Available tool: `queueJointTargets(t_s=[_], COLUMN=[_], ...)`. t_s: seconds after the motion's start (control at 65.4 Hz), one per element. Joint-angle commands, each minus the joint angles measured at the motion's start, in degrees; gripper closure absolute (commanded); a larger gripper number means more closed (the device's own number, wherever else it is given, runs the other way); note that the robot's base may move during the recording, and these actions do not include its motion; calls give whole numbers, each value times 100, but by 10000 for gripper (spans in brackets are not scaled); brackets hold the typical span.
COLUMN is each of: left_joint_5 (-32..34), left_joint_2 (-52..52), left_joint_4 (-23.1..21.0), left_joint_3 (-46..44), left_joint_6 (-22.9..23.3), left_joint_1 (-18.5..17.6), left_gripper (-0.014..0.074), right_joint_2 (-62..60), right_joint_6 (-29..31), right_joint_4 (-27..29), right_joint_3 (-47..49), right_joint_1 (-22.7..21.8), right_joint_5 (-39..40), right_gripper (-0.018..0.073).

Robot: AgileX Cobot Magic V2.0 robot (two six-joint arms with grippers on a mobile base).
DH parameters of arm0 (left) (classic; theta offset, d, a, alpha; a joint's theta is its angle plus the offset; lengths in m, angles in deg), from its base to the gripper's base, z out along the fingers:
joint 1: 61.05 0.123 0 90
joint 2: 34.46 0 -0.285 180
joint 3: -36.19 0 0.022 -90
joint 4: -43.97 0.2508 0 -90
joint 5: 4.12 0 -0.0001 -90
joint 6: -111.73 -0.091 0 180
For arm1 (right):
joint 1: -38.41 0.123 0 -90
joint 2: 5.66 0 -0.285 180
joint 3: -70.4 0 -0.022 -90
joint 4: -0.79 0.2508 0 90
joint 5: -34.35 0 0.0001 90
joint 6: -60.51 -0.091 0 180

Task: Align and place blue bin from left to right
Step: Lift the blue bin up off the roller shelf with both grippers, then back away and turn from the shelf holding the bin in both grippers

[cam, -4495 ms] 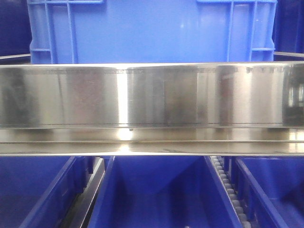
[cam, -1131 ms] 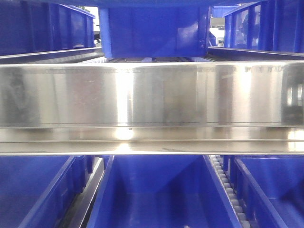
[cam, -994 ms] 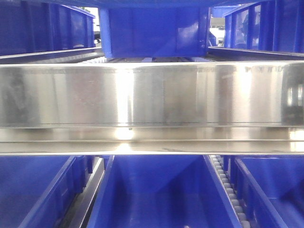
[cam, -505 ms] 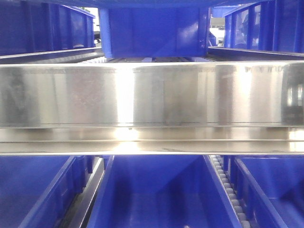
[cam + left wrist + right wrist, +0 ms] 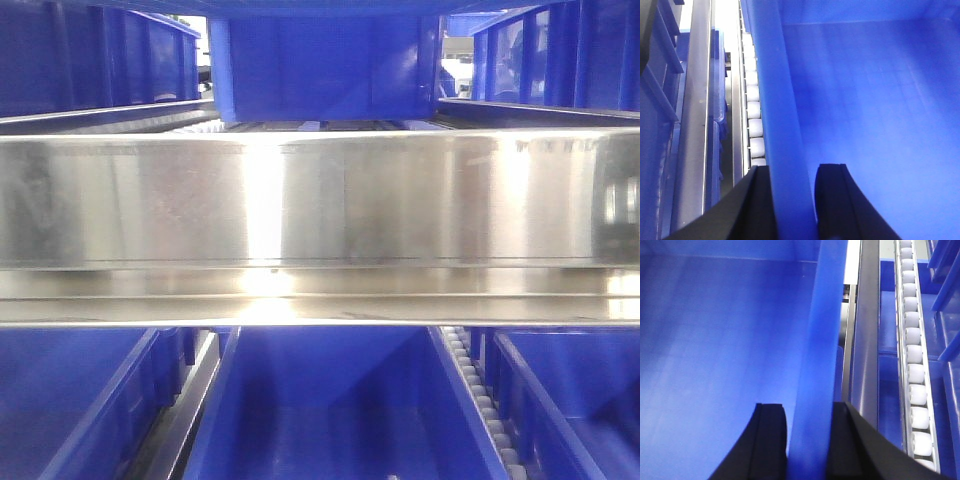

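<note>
The blue bin (image 5: 875, 100) fills the left wrist view, which looks down into its smooth inside. My left gripper (image 5: 795, 172) is shut on its left wall rim (image 5: 775, 100), one black finger outside and one inside. In the right wrist view the same bin (image 5: 715, 340) shows from the other side. My right gripper (image 5: 807, 410) is shut on its right wall rim (image 5: 820, 330) in the same way. The front view shows neither the bin's ribbed walls nor the grippers.
A polished steel rail (image 5: 320, 200) crosses the front view. Behind it stand darker blue bins in the middle (image 5: 320, 70), left (image 5: 90, 60) and right (image 5: 560, 55). More bins (image 5: 330, 410) sit below. White roller tracks (image 5: 752, 115) (image 5: 912, 355) and steel rails flank the held bin.
4.5 s ago the lighter ribbed bin filled the front view above the rail. It has left that spot, uncovering the darker bins behind. Nothing has shifted over the last second.
</note>
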Motion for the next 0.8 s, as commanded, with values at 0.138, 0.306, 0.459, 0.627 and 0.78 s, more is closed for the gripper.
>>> queueJointTargets(t_s=[0.138,0.306,0.459,0.627,0.78], left_joint_5=[358,358,358,358,358], left_joint_2=[166,166,166,166,166], left_joint_4=[208,207,207,207,207], left_joint_3=[-51,-51,-51,-51,-51], left_joint_6=[-43,-43,-43,-43,-43], left_joint_1=[-15,-15,-15,-15,-15], left_gripper=[605,605,605,605,605], right_joint_2=[-159,-127,-26,115,236], right_joint_6=[178,178,178,178,178], right_joint_4=[-279,-279,-279,-279,-279], right_joint_3=[78,78,78,78,78], right_joint_1=[-38,-38,-38,-38,-38], right_joint_5=[451,451,451,654,1016], right_gripper=[629,629,629,629,629])
